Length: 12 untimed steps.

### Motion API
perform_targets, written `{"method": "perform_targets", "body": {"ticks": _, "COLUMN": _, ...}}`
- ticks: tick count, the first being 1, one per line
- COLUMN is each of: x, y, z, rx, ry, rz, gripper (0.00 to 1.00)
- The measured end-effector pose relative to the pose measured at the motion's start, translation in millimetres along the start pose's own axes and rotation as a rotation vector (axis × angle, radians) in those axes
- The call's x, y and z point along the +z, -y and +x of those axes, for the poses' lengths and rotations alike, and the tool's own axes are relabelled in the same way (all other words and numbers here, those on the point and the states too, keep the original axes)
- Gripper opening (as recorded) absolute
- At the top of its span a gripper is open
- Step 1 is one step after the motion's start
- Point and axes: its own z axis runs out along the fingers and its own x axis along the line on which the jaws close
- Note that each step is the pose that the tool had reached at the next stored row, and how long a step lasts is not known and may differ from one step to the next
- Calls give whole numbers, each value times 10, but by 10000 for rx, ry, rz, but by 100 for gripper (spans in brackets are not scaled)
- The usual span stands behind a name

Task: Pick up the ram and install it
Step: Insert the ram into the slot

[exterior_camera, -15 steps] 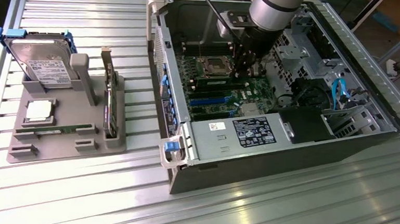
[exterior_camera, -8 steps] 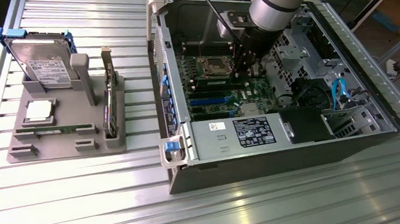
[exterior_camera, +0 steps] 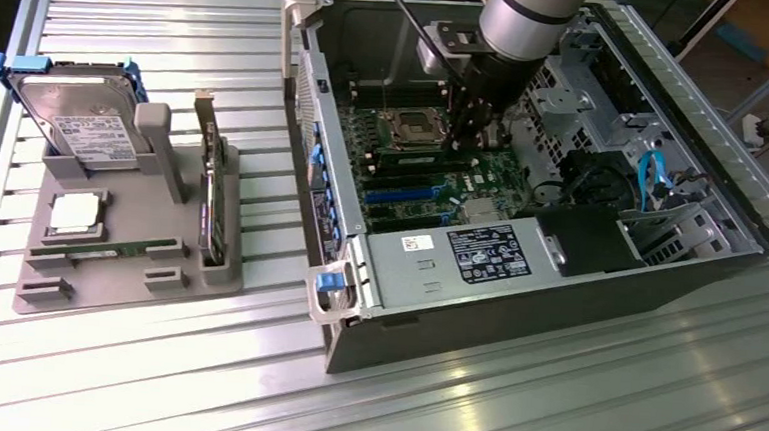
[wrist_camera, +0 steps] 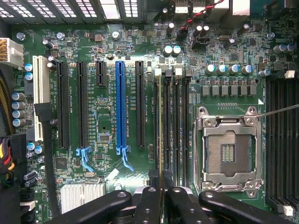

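Black two-fingered gripper (wrist_camera: 161,198) is clamped on the long, thin green circuit-board ram stick (wrist_camera: 160,135) (seen edge-on), which hangs directly below it over the black memory slots (wrist_camera: 174,130), long axis parallel to them, with the silver processor socket (exterior_camera: 410,127) at the gripper's nine o'clock in the exterior view.

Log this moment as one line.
stage: install | hand: shut on ram | ram: edge-on at slots beside socket | seated: cannot tell
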Motion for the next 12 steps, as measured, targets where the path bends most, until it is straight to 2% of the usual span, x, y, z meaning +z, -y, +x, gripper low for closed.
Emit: {"method": "perform_targets", "body": {"ticks": 12, "x": 23, "y": -8, "z": 0, "rx": -13, "ry": 6, "rz": 0, "gripper": 12}}
